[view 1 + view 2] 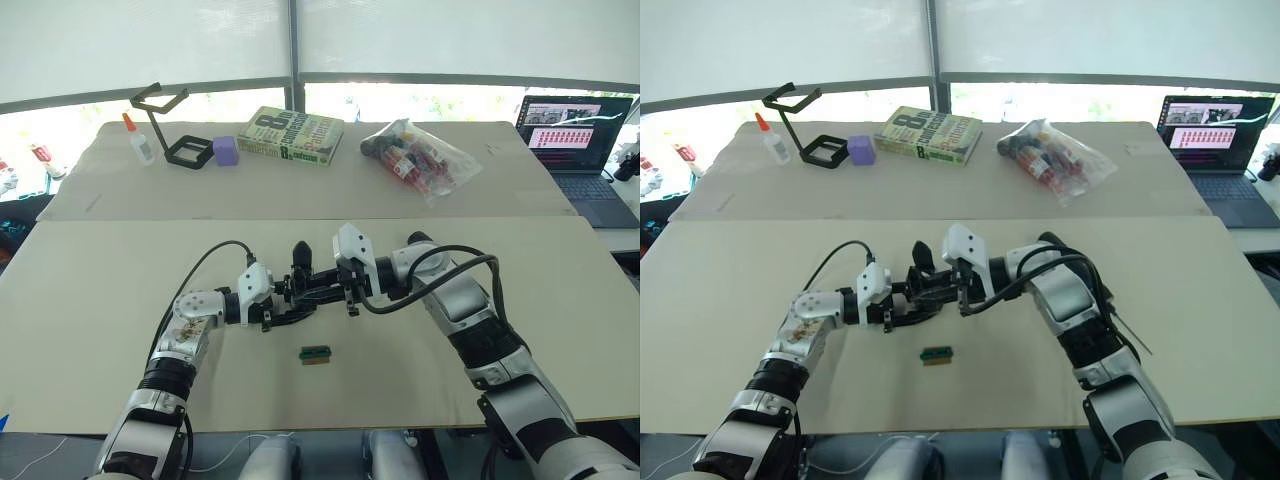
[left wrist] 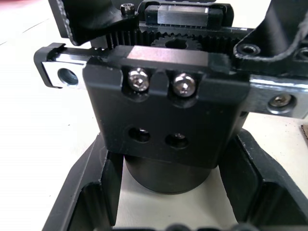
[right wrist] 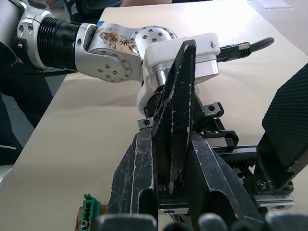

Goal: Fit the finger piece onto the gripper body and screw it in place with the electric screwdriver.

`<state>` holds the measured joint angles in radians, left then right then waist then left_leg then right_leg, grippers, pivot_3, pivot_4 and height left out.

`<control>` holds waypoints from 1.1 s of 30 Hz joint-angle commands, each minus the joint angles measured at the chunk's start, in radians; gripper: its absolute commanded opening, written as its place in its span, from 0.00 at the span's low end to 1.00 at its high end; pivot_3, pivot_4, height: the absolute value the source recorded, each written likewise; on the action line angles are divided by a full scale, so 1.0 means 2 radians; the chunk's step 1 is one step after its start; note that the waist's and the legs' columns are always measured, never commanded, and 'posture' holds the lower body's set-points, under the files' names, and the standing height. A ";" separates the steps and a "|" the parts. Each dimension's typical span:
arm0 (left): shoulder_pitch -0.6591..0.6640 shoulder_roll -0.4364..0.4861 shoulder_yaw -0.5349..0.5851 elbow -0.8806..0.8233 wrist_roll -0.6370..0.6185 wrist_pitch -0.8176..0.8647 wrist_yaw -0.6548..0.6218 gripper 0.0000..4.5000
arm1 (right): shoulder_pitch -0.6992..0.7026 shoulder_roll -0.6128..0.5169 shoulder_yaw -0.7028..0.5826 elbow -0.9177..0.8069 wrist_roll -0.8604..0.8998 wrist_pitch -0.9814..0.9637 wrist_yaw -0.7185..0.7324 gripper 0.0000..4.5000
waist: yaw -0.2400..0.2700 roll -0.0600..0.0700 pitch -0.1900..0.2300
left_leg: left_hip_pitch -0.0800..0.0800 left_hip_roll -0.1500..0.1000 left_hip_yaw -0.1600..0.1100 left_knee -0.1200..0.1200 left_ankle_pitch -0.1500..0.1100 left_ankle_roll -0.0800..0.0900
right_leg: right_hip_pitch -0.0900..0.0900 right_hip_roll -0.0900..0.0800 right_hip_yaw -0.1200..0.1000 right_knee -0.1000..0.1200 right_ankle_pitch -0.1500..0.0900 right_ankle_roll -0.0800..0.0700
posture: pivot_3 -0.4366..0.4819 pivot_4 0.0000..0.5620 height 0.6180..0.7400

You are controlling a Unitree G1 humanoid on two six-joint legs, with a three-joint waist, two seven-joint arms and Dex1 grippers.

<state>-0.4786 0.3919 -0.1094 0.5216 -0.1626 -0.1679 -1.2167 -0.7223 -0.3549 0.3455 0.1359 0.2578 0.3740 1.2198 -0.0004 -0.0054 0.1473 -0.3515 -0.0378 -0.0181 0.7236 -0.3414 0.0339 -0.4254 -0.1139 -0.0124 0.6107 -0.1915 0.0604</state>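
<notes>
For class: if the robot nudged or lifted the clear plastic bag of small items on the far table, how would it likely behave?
The clear plastic bag looks crinkled and loosely filled, so it would probably sag and shift. Its film appears glossy, so likely slippery. Lying flat and wide, it seems unlikely to roll.

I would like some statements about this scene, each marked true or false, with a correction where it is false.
1. The left gripper holds the gripper body between its fingers. True.
2. The right gripper is open and holds nothing. False: it is shut on the finger piece, a black wedge standing between its fingers.
3. A small green-and-brown block lies on the table, nearer the robot than the two grippers. True.
4. The laptop stands at the robot's far left. False: it is at the far right.
5. A book lies on the far table beside a purple block. True.
</notes>
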 commanded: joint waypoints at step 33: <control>0.029 0.000 -0.004 -0.003 -0.010 0.021 0.005 0.51 | 0.005 -0.025 -0.041 -0.109 0.060 0.005 0.011 0.99 | -0.006 0.000 0.000 | -0.001 0.000 0.000 -0.002 0.001 -0.001 | -0.002 0.000 0.000 0.000 0.000 0.000 | 0.48 0.27 1.00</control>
<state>-0.4502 0.4014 -0.0965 0.4872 -0.1897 -0.1332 -1.2026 -0.7130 -0.4035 0.2858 -0.0708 0.3761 0.3999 1.2571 -0.0123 -0.0046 0.1470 -0.3530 -0.0377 -0.0178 0.7200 -0.3403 0.0321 -0.4296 -0.1142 -0.0122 0.6109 -0.1915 0.0603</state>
